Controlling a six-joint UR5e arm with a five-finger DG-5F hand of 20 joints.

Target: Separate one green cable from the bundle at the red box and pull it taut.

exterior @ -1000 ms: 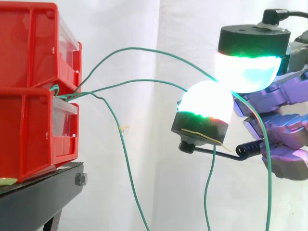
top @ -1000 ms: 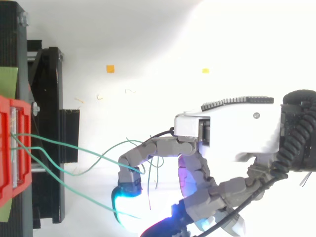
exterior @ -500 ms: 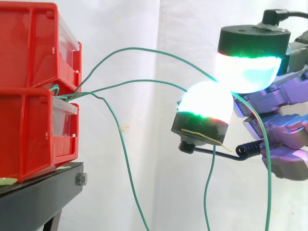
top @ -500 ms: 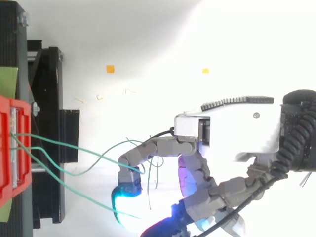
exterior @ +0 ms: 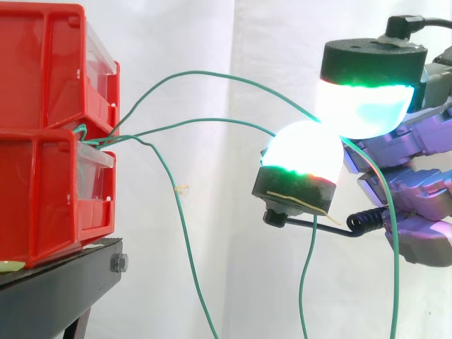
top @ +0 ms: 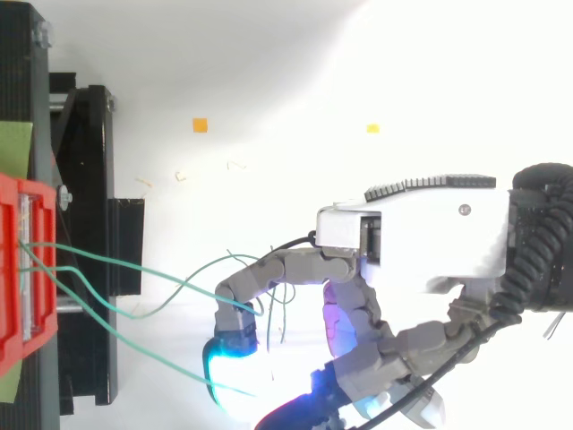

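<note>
hand (exterior: 417, 201): enters from the right in the side view; fingers curled, two glowing pads (exterior: 364, 99) brought nearly tip to tip, clenched on one cable.
pads: the upper one glows white and green under a black cap; the lower one, down and to its left, glows white with a green and red rim over a black base.
cable (exterior: 212, 71): green, pinched where the two pads meet. from there it rises leftward in a high arc away from the hand and drops to the bins; it is bowed, not straight. its free end hangs down below the hand.
second cable (exterior: 198, 120): runs lower, from the bins to behind the lower pad, then hangs down under it; whether it touches the pad cannot be told.
third cable (exterior: 180, 212): droops steeply, well left of and below the hand.
bundle (exterior: 88, 138): the three cables leave together from the gap between the bins, far from the fingertips.
bins (exterior: 42, 191): red, two stacked, well apart from the hand on its fingertip side.
stand (exterior: 56, 289): black, under the bins.
curtain (exterior: 212, 28): white, behind everything.
top view: the hand (top: 421, 242) reaches from the right, a curled finger with a cyan pad lying among the green strands that fan out from the bins (top: 13, 296).
</note>
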